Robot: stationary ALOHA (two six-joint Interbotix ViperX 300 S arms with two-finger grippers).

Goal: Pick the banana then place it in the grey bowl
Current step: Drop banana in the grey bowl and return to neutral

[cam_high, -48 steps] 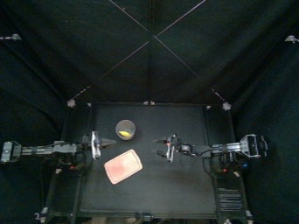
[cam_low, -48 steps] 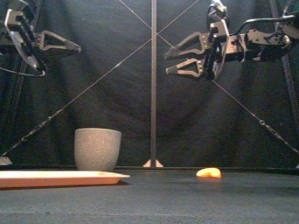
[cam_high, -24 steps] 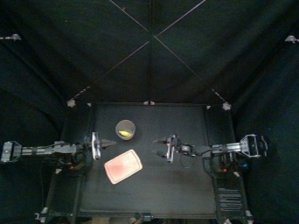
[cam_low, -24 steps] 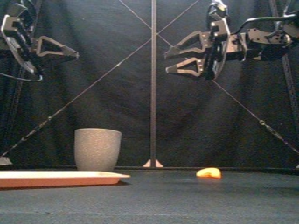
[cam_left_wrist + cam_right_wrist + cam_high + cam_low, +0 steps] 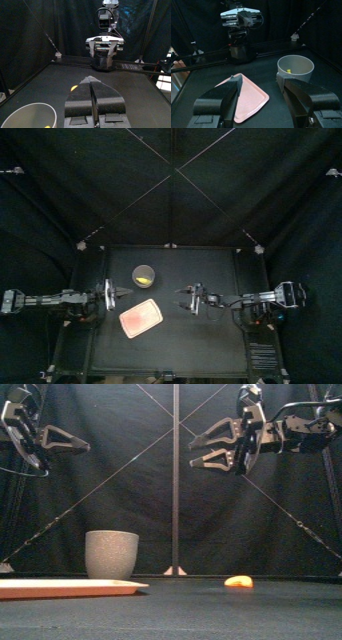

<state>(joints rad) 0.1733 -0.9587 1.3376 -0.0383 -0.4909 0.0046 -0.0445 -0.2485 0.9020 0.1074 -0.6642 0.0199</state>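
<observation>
The tall grey speckled cup (image 5: 143, 279) stands at the table's back left, and a yellow toy (image 5: 289, 71), seemingly the banana, lies inside it. A small orange toy (image 5: 239, 582) rests on the table right of the cup. My left gripper (image 5: 107, 293) hovers high at the left, its jaws shut on nothing in the left wrist view (image 5: 92, 81). My right gripper (image 5: 197, 296) hangs high right of the middle with its jaws wide open and empty (image 5: 262, 82). Both grippers are well above the cup (image 5: 111, 554).
The flat pink tray (image 5: 139, 317) lies in front of the cup, near the table's left front (image 5: 67, 588). The two arms face each other across the table's middle.
My left gripper has shifted slightly lower in the front view. The right gripper, the cup and the toys have stayed where they were.
</observation>
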